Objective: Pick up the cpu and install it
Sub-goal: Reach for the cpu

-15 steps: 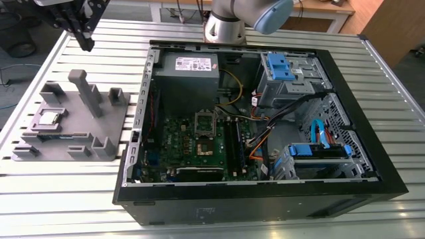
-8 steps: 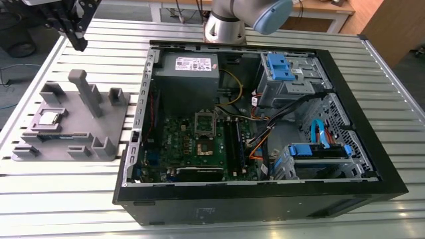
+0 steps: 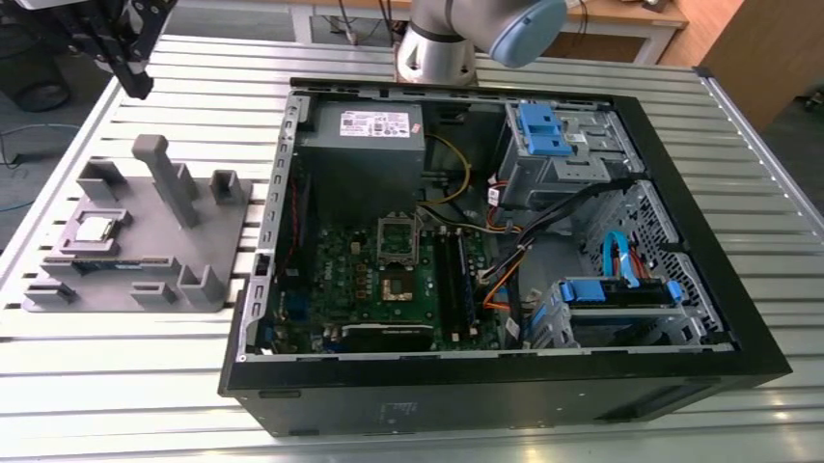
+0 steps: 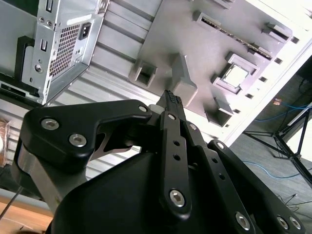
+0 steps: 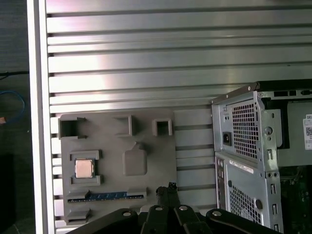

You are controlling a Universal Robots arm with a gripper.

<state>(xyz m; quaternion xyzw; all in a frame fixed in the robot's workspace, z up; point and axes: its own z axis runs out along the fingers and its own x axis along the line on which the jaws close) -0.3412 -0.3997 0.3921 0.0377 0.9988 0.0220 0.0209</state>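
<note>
The gripper (image 4: 170, 98) had its fingers squeezed together, holding nothing. The cpu (image 5: 84, 168) lay on the grey tray (image 5: 112, 146), well apart from them.

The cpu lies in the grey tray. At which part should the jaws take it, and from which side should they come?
Best come straight down from above: the cpu lies flat on the tray. Grip its two free opposite edges; raised tray blocks stand against the other two edges, as the first wrist view shows.
</note>
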